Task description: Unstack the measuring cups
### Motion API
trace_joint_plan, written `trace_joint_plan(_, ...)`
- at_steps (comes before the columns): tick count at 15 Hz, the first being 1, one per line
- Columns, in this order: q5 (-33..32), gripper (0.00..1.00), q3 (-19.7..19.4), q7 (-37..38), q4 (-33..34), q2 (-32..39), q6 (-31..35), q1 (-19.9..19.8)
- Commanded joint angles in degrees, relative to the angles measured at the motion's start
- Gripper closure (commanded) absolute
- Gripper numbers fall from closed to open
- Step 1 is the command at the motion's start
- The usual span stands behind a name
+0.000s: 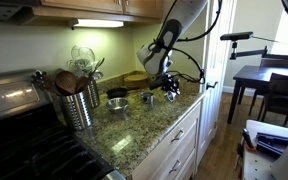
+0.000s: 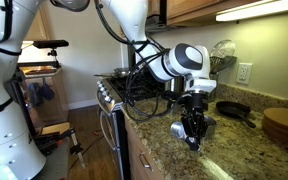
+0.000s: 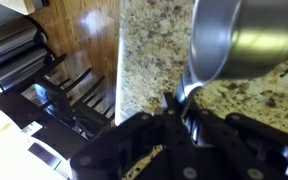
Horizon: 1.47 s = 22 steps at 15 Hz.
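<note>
My gripper [image 3: 181, 105] is shut on the short handle of a shiny silver measuring cup [image 3: 229, 40], which fills the upper right of the wrist view above the speckled granite counter [image 3: 149, 50]. In both exterior views the gripper [image 1: 162, 86] [image 2: 191, 128] hangs low over the counter near its front edge, with the held cup [image 2: 180, 129] at the fingertips. Another small silver cup [image 1: 117, 103] stands on the counter between the gripper and the utensil holder. The small shiny piece [image 1: 149, 97] just beside the gripper is the held cup.
A tall perforated steel utensil holder [image 1: 79, 102] with wooden spoons stands by the stove [image 1: 24, 130]. A dark metal skillet [image 1: 117, 92] [image 2: 232, 108] sits further back. A round wooden board [image 2: 283, 124] lies by the wall. The counter edge drops to the wooden floor [image 3: 84, 40].
</note>
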Motion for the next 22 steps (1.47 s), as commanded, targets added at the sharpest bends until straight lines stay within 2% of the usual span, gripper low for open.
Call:
trace_joint_plan(1, -0.78, 0.93, 0.5, -1.0, -2.08, -2.19, -0.86, -0.23)
trace_joint_plan(14, -0.54, 0.93, 1.7, -0.78, -1.08, -0.42, -0.67, 0.12)
trace_joint_plan(16, -0.53, 0.82, 1.69, -0.81, -1.1, -0.44, -0.69, 0.1)
trace_joint_plan(19, -0.55, 0.78, 1.66, -0.8, -1.14, -0.47, -0.7, 0.08)
trace_joint_plan(20, -0.57, 0.71, 1.65, -0.83, -1.14, -0.47, -0.73, 0.08)
trace_joint_plan(21, -0.55, 0.74, 1.65, -0.82, -1.17, -0.5, -0.69, 0.06)
trace_joint_plan(22, -0.54, 0.71, 1.64, -0.77, -1.21, -0.56, -0.65, 0.06)
